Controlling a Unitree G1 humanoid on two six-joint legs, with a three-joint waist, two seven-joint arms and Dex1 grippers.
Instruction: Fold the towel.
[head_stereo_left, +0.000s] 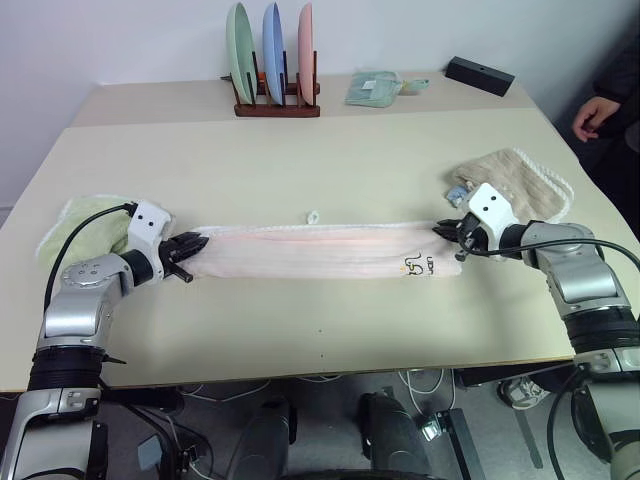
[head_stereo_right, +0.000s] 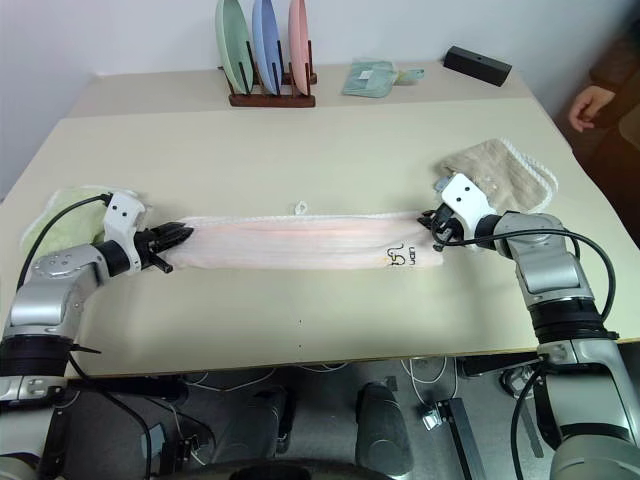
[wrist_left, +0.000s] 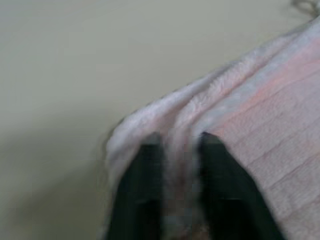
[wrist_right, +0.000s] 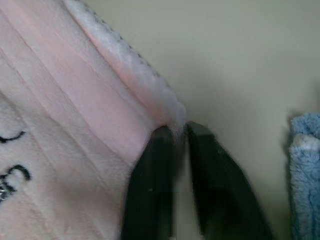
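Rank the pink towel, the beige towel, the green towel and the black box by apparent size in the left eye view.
1. pink towel
2. beige towel
3. green towel, partly hidden by the arm, so unsure against the beige
4. black box, farther back

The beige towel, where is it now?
In the left eye view, the beige towel lies on the table's right side, just behind the right end effector, near the pink towel's logo end.

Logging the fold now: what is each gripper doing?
Left gripper: jaws pinching the towel at its end.
Right gripper: jaws pinching the towel's other end corner.
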